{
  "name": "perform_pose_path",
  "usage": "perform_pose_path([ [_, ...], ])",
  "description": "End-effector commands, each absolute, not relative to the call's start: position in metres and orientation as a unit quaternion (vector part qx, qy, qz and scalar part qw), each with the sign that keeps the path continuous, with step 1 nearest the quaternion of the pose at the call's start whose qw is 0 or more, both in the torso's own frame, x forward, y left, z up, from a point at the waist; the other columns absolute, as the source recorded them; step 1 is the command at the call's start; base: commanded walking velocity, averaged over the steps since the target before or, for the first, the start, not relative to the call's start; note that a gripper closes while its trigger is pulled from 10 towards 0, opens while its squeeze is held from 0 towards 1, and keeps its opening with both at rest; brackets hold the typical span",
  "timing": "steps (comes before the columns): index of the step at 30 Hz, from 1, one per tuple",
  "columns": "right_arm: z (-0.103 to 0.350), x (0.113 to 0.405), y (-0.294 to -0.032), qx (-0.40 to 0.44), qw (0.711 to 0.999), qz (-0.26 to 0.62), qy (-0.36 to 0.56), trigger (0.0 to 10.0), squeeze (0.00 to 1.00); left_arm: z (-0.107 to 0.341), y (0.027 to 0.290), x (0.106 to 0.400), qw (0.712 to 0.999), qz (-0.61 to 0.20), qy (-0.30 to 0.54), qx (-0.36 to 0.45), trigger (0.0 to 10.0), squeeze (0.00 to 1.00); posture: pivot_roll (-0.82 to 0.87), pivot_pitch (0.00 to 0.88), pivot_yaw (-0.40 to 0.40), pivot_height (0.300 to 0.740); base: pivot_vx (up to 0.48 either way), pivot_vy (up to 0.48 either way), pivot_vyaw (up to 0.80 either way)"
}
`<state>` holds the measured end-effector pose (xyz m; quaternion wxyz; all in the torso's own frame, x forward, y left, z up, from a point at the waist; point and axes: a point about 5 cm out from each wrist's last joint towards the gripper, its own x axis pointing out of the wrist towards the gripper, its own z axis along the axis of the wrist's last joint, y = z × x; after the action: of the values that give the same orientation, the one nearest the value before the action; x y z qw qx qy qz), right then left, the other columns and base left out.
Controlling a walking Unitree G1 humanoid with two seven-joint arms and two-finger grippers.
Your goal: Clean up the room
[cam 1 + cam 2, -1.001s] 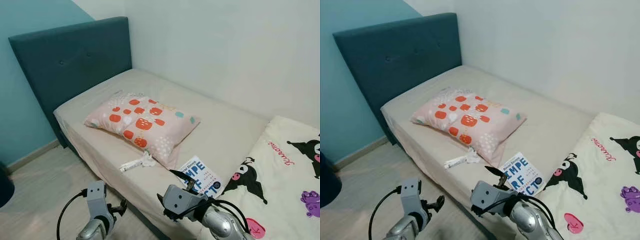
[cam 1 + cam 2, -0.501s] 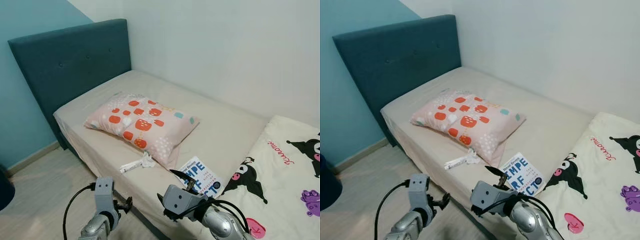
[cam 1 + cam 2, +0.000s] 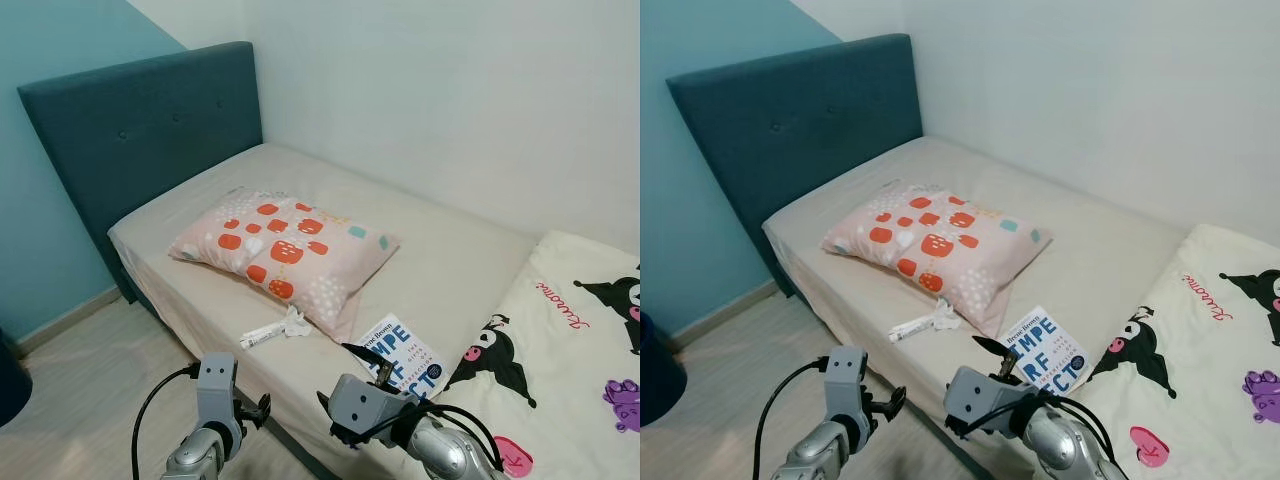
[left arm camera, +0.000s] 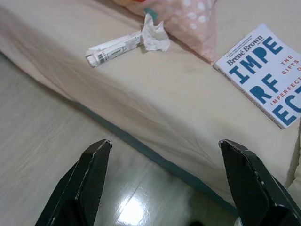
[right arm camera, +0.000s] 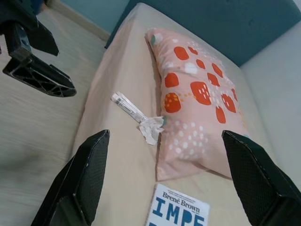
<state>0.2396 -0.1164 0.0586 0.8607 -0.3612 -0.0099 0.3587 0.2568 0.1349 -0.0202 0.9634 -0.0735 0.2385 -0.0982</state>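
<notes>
I stood at the side of the bed (image 3: 450, 260), its beige sheet running up to a teal headboard (image 3: 140, 130). My left gripper (image 4: 164, 179) hung over the floor (image 3: 80, 380) just off the mattress edge, its two black fingers spread wide apart and holding nothing. My right gripper (image 5: 164, 179) was raised near the bed's edge, fingers likewise spread and empty. A pink pillow (image 3: 285, 245) with red patches lay across the sheet. Beside its near corner lay a crumpled tissue (image 3: 294, 321), touching a small white tube (image 3: 258, 334). A white book (image 3: 405, 355) with blue lettering rested nearer the cartoon-printed blanket (image 3: 570, 350).
</notes>
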Motion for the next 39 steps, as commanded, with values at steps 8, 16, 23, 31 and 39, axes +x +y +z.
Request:
perform_pose_path([
  [8, 0.060, 0.236, -0.122, -0.357, 0.862, 0.359, -0.014, 10.0, 0.00, -0.023, 0.122, 0.253, 0.959, -0.122, 0.245, -0.075, 10.0, 0.00, -0.24, 0.021, 0.019, 0.740, 0.000, 0.000, 0.00],
  [16, 0.060, 0.235, -0.124, -0.357, 0.862, 0.359, -0.013, 10.0, 0.00, -0.023, 0.120, 0.254, 0.958, -0.127, 0.246, -0.076, 10.0, 0.00, -0.24, 0.025, 0.016, 0.740, 0.000, 0.000, 0.00],
  [23, 0.060, 0.235, -0.126, -0.357, 0.862, 0.359, -0.014, 10.0, 0.00, -0.023, 0.118, 0.254, 0.958, -0.125, 0.244, -0.078, 10.0, 0.00, -0.24, 0.021, 0.005, 0.740, 0.000, 0.000, 0.00],
  [31, 0.061, 0.236, -0.126, -0.357, 0.862, 0.360, -0.014, 10.0, 0.00, -0.023, 0.118, 0.254, 0.959, -0.122, 0.244, -0.080, 10.0, 0.00, -0.23, 0.015, 0.005, 0.740, 0.000, 0.000, 0.00],
  [39, 0.060, 0.236, -0.125, -0.357, 0.862, 0.360, -0.014, 10.0, 0.00, -0.024, 0.118, 0.254, 0.958, -0.122, 0.245, -0.080, 10.0, 0.00, -0.23, 0.012, 0.005, 0.740, 0.000, 0.000, 0.00],
])
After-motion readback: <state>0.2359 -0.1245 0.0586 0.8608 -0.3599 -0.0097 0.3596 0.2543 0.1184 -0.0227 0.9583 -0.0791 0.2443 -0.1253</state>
